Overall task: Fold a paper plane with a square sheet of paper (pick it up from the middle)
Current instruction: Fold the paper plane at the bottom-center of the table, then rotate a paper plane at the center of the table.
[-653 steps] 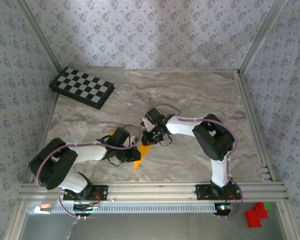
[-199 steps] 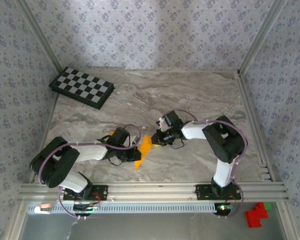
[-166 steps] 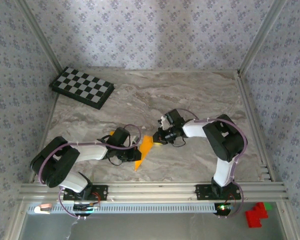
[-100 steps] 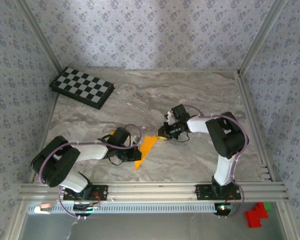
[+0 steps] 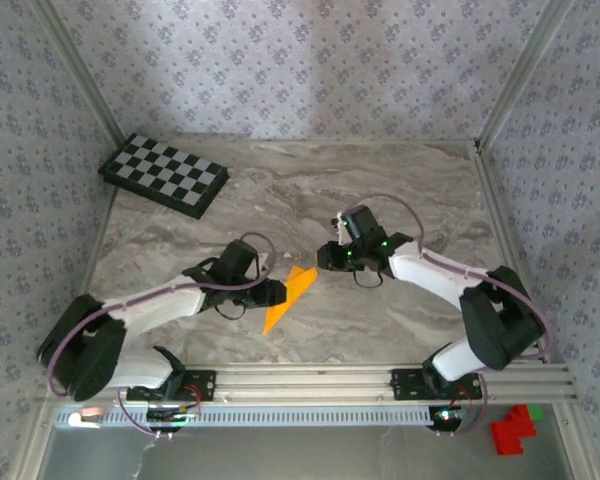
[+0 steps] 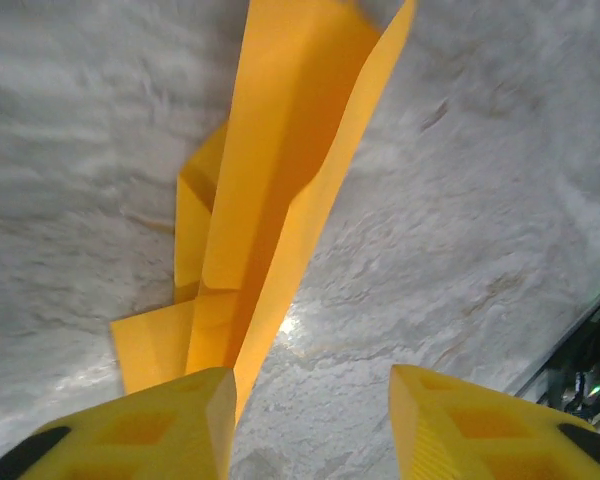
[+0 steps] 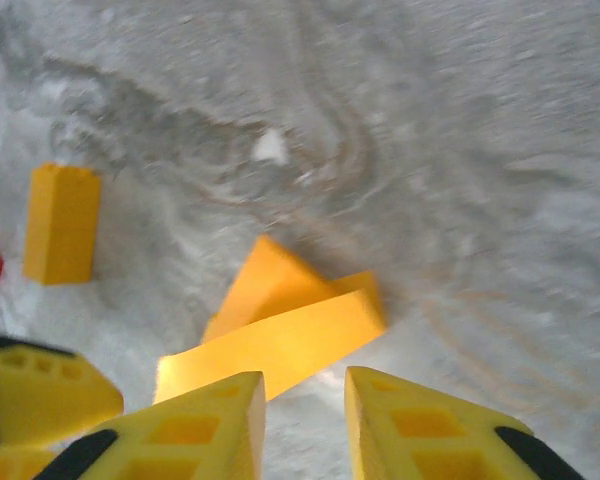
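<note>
Top external view: the left claw (image 5: 277, 293) stands parted and grips nothing, its tips just beside the plane's (image 5: 288, 297) left edge. The plane lies flat on the table (image 5: 380, 190) between both claws, nose toward the near edge. The right claw (image 5: 323, 258), likewise parted and empty, sits near the wide tail. Thin, light and springy, the paper will probably slide and spring open, so a pinch on the centre crease at mid-length looks safest.

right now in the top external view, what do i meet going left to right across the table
checkered board → left end effector → folded orange paper → right end effector
</note>
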`<state>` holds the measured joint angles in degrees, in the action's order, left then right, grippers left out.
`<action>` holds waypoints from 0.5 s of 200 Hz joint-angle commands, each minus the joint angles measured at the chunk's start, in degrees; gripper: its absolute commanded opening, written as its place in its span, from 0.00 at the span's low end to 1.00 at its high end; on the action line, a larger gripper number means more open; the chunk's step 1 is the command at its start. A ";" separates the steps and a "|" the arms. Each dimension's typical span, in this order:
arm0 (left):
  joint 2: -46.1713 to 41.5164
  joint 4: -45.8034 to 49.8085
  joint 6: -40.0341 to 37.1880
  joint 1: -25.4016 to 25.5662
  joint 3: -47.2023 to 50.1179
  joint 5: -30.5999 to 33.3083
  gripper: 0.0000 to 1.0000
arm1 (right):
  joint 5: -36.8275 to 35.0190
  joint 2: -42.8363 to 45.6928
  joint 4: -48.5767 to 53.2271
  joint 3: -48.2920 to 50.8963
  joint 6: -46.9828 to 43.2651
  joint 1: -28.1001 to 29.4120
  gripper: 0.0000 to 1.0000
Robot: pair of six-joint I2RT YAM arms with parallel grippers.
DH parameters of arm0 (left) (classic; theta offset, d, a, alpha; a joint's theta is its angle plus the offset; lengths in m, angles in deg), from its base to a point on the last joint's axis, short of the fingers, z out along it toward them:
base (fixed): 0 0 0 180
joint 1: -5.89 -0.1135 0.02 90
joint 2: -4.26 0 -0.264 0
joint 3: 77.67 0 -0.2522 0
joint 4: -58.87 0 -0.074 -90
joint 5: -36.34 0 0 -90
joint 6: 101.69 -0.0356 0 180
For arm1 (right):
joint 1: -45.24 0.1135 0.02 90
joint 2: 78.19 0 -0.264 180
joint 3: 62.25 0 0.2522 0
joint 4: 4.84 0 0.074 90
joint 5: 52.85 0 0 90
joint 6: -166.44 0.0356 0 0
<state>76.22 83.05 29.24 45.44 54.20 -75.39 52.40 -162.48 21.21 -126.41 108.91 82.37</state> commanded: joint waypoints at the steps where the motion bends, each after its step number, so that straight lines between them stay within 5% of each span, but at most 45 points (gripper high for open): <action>1: -3.66 6.64 -1.23 -3.76 -0.16 3.52 0.48 | -9.02 -1.66 3.44 0.51 2.35 6.03 0.33; 50: 3.38 3.82 -4.91 -8.44 -1.20 -6.94 0.40 | -6.46 -7.50 -5.24 1.09 7.32 11.62 0.37; 100: 7.26 5.35 -6.15 -8.69 -2.25 -1.56 0.33 | -8.05 -7.58 -8.98 2.47 11.81 15.72 0.58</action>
<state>83.89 86.65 24.65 37.00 53.74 -79.55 47.09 -170.06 13.96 -123.76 117.19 95.22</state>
